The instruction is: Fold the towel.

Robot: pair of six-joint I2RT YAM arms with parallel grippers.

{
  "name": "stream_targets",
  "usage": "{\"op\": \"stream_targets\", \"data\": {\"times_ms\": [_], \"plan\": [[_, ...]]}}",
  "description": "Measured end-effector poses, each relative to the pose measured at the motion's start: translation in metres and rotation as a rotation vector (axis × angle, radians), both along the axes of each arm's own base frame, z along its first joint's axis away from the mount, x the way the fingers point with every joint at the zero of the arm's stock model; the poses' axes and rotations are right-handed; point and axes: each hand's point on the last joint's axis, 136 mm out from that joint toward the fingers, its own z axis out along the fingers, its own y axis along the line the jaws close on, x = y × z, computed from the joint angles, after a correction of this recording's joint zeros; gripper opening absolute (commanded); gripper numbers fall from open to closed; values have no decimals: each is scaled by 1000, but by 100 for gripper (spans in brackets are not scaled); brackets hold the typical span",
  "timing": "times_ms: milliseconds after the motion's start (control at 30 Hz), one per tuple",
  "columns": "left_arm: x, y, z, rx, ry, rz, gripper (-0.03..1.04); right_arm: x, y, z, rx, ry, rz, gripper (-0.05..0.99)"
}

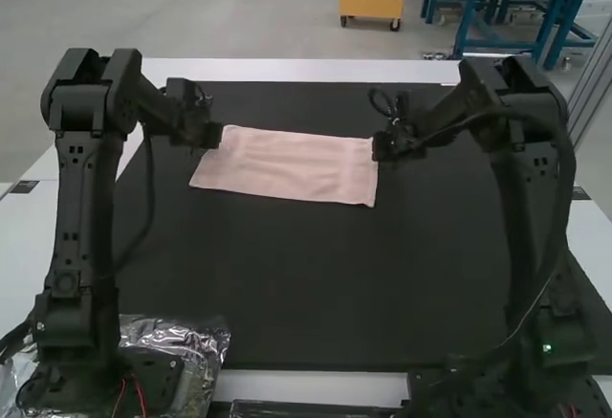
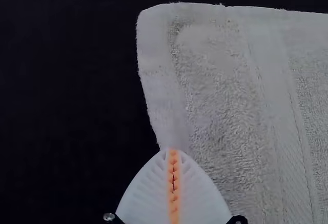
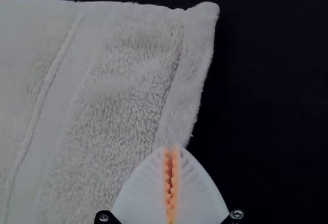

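Crumpled plastic (image 1: 205,342), cut off, pink towel (image 1: 296,165), partly hidden behind left claw (image 1: 212,136)

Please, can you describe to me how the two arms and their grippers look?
The left arm and the right arm are black, with blocky joints and dark cables. Red wires show at the left arm's base, and a small green light at the right arm's. The left gripper and right gripper have white, ribbed, tapered fingers lined with orange, toothed pads.

Fuzzy, matt terry cloth of the towel (image 1: 296,165), with smoother woven bands; matt dark tabletop (image 1: 287,284).
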Motion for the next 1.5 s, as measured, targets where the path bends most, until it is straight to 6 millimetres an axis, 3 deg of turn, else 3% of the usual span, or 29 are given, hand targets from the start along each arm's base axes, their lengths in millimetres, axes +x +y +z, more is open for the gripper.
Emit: {"op": "stream_targets", "data": {"times_ms": [233,600,933,1100,1500], "plan": [[-2,9,28,-2,-28,-6,2,-1,-7,20,19,-18,-1,-2],[-32,11,25,10,11,-24,2,-29,-8,37,37,1,19,-2],[-57,8,48,15,-9,-36,2,-62,-10,52,69,23,27,-2],[-71,7,49,15,2,-37,2,-77,-11,60,83,31,28,-2],[-109,4,53,15,8,-37,2,-127,-5,48,101,109,53,-2]]}}
